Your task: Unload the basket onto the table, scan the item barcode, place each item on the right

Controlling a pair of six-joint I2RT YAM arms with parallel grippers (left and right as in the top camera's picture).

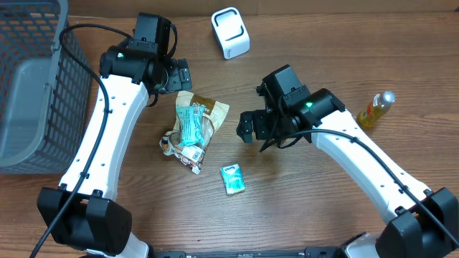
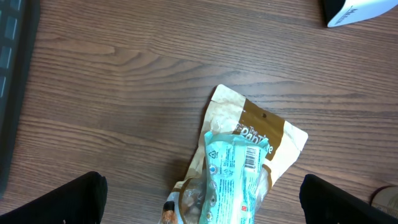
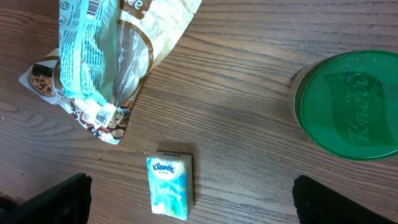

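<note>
Lying outside basket (image 1: 34, 29): teal packet (image 1: 190, 126) atop brown pouch (image 1: 217, 110)

A wood-grain brown desk (image 1: 323, 43) carries everything; at its left edge sits a dark grey mesh basket (image 1: 36, 86), its wall rising well above the surface, a paler grey floor showing inside; far over on the right stands a yellow bottle (image 1: 376, 109) with a silver cap, upright, well apart from the rest; near the front middle a small teal-and-white Kleenex tissue pack (image 1: 232, 178) lies flat, alone on bare wood; the right wrist view also shows a round container with a green Knorr lid (image 3: 348, 102) standing to the right of that pack.
</note>
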